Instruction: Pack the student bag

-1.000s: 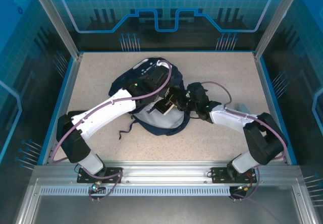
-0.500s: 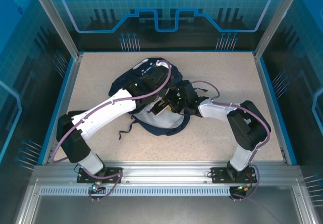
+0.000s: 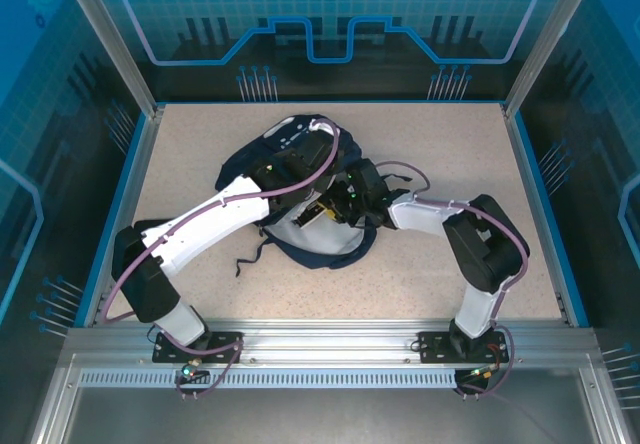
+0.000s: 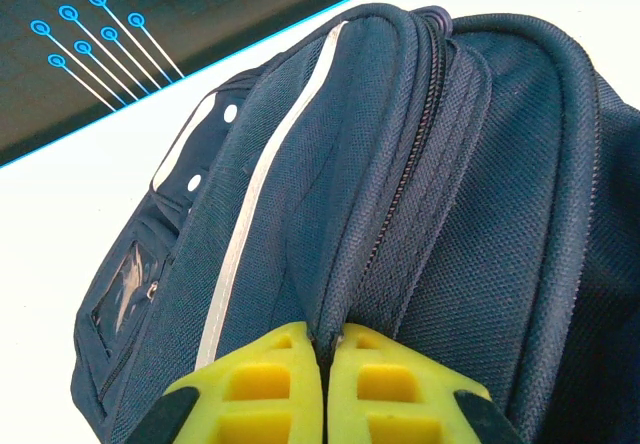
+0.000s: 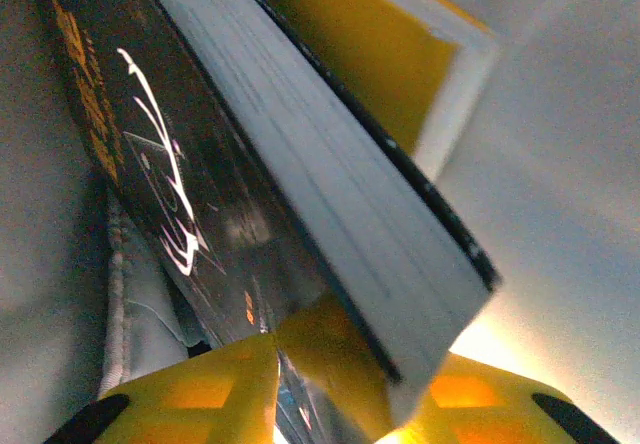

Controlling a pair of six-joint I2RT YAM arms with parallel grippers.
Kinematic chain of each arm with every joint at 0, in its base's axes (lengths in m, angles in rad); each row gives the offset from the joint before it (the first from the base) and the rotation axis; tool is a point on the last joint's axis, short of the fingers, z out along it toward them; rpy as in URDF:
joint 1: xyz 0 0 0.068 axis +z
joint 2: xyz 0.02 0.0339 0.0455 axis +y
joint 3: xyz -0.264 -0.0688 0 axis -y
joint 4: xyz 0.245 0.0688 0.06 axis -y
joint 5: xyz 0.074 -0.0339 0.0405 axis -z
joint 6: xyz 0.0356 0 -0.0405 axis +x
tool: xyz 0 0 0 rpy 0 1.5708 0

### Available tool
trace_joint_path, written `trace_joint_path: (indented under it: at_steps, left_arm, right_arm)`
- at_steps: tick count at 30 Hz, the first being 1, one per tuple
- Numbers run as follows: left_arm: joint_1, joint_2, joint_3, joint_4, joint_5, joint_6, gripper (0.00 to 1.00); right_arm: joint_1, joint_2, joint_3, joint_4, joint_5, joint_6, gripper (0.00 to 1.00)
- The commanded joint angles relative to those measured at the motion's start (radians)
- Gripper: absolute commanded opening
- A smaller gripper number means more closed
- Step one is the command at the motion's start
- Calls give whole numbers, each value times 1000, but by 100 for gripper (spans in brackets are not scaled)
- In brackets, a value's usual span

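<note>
A navy student bag [image 3: 331, 254] lies in the middle of a speckled beige worktop [image 3: 440, 134], its mouth gaping to show pale lining. The left end effector [image 4: 327, 384], its yellow fingers pressed together, pinches a fold of the bag's fabric beside a zipper seam. The right end effector [image 5: 350, 364] reaches into the bag's opening. A corner of a dark-covered book [image 5: 200, 164] with white page edges sits between its fingers; whether they clamp it is unclear. A yellow-covered book [image 5: 350, 54] lies just behind the dark one.
</note>
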Motion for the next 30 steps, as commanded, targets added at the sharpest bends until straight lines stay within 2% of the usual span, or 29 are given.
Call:
trace_joint_path:
  at_steps: [1, 7, 10, 13, 16, 19, 25, 30]
  left_arm:
    - [1, -23, 60, 101, -6, -33, 0]
    - [4, -21, 59, 93, -5, -35, 0]
    - [6, -21, 57, 88, -3, -36, 0]
    - [8, -22, 52, 84, -1, -36, 0]
    - [14, -23, 42, 87, 11, -44, 0]
    - [22, -17, 34, 95, 37, -57, 0]
    - [46, 35, 54, 107, 168, -87, 0]
    - [65, 160, 146, 73, 359, -114, 0]
  right_arm:
    - [15, 50, 65, 57, -24, -18, 30]
    - [11, 85, 90, 83, -70, -53, 35]
    - [-1, 53, 54, 130, -114, -77, 38]
    - [-20, -36, -10, 122, -125, -112, 49]
    - [-48, -144, -56, 13, -115, -158, 64]
    - [-72, -243, -110, -81, -93, -196, 70]
    - [-119, -433, -243, -243, 3, -249, 71]
    - [-175, -611, -274, -477, 209, -342, 72]
